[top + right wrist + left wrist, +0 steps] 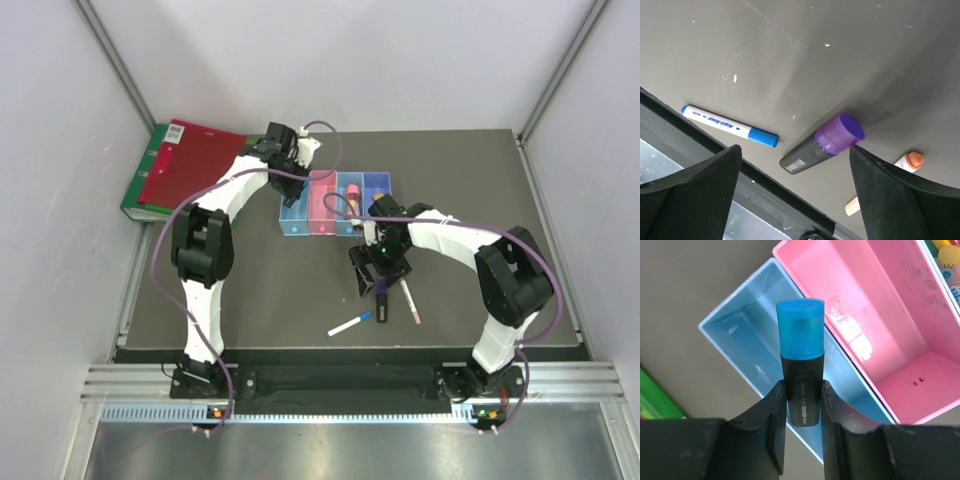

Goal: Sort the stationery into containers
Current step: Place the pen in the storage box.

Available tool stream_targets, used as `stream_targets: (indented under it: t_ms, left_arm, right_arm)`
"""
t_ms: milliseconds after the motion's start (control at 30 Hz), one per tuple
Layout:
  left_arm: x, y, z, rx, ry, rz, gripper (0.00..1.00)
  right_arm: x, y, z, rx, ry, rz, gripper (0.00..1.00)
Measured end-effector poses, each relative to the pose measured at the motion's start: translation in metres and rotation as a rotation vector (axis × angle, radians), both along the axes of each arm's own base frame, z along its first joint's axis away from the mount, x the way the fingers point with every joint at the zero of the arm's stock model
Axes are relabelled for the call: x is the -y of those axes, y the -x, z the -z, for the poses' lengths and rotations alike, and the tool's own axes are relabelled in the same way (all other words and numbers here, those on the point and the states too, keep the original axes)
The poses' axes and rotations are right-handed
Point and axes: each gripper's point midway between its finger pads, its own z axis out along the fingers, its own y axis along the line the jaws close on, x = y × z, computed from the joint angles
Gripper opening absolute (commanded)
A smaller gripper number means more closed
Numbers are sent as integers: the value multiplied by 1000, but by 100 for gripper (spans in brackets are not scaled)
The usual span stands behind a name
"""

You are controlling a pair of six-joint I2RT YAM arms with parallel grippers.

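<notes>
My left gripper [803,405] is shut on the black body of a blue-capped highlighter [801,365], holding it above the leftmost light blue bin [740,335]. The pink bin [900,315] beside it is empty. In the top view this gripper [291,180] is at the left end of the bin row [335,228]. My right gripper [796,155] is open over a purple-capped black highlighter [822,145] lying on the table, its jaws to either side and apart from it. The white blue-capped pen [730,125] and the thin pinkish pen [907,162] lie nearby. No green marker shows.
A red binder [195,165] lies on a green binder [138,200] at the back left. The third bin [349,212] holds a small pink-capped item. The table's front edge [340,352] runs just beyond the white pen [350,323].
</notes>
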Motion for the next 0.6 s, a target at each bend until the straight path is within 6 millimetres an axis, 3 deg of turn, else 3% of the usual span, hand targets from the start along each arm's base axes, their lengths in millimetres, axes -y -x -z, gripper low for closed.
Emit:
stream_targets:
  t_ms: [267, 333, 433, 600]
  left_arm:
    - [1, 5, 21, -54, 4, -5, 9]
    - [2, 6, 21, -57, 8, -6, 11]
    - [2, 6, 22, -58, 11, -5, 11]
    - [2, 6, 24, -60, 12, -5, 11]
  right_arm:
    - [-3, -2, 1, 26, 39, -22, 68]
    - [-4, -3, 2, 33, 51, -28, 68]
    - [-3, -6, 5, 57, 91, -35, 77]
    - [8, -12, 8, 90, 144, -26, 79]
